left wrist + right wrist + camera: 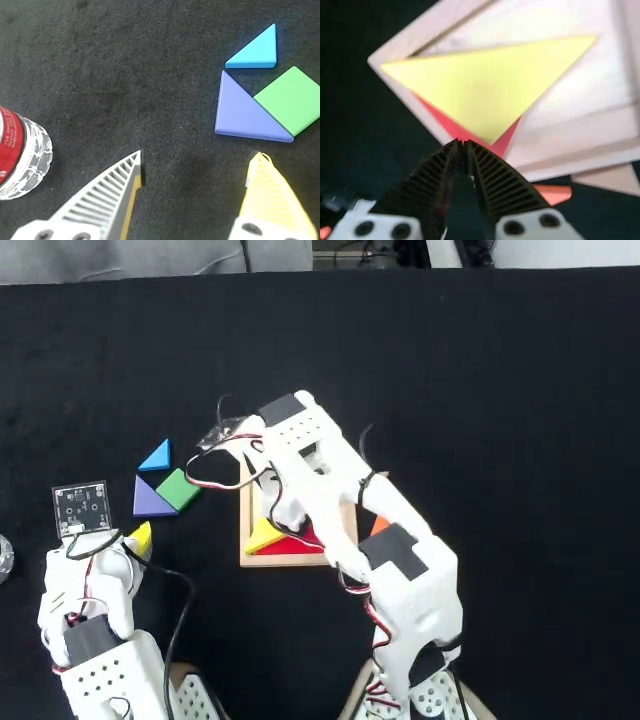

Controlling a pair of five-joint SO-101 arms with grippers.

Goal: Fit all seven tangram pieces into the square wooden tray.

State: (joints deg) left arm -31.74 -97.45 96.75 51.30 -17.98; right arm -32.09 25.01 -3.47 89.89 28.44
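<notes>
A glass jar (20, 155) stands far left; beside it the left gripper (197, 172) hangs with fingers spread apart, holding nothing, near the purple triangle (242, 117), green square (290, 100) and blue triangle (255, 50). In the wooden tray (405, 42) a yellow triangle (485, 90) overlaps a red triangle (506, 141); the right gripper (463, 147), tips pressed together, meets its corner, likely seating it. An orange piece (552, 192) lies just outside. Next: fetch the loose pieces

Even light covers my black bench (500, 390), which swallows shadows (just a thin one beneath the purple triangle (240, 117)). The yellow triangle (485, 90) and wooden tray (427, 30) glare pale near my right gripper (463, 145).
</notes>
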